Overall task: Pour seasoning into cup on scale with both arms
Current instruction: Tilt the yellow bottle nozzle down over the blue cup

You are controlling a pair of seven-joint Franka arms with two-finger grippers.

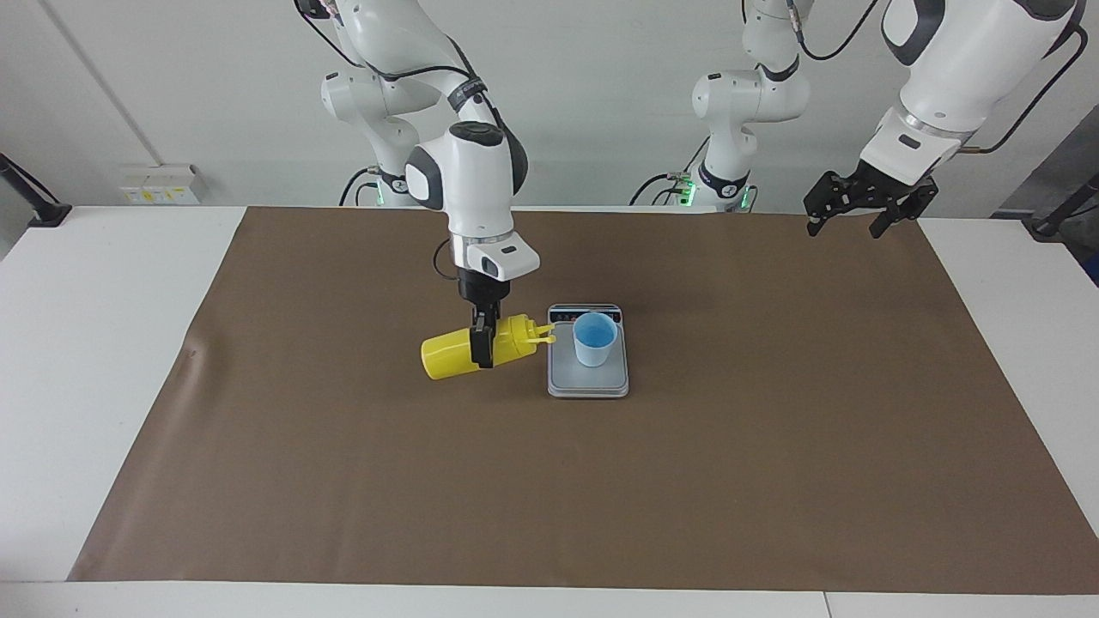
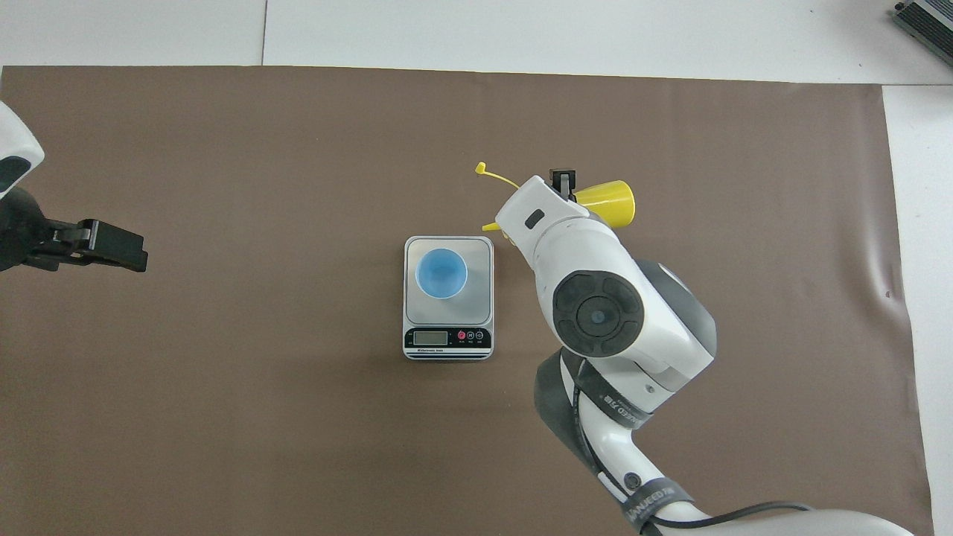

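So the yellow squeeze bottle (image 1: 464, 352) is tipped nearly flat, long axis running along the table's length, nozzle aimed at the cup (image 1: 594, 338) and base toward the right arm's end. It's held up off the brown mat (image 1: 343, 481) just beside the scale (image 1: 588, 384), nozzle tip right about at the scale's edge, short of the cup's rim. The thin cap strap (image 2: 497, 177) sticks out sideways near the nozzle.

The right gripper (image 1: 482, 343) comes down at a tilt and is clamped across the bottle's middle, fingers pinched tight on the body. From overhead the arm's wrist covers most of the bottle, only the base end (image 2: 607, 202), nozzle tip and cap strap poke out.

The cup sits upright on the silver plate, away from the display end of the scale, bright blue inside.

The left gripper (image 1: 863, 206) is waiting, hanging over the mat's side edge near its own base, jaws spread wide, holding nothing.

Lots of bare mat all around the scale, and the mat's edges are well away from it.
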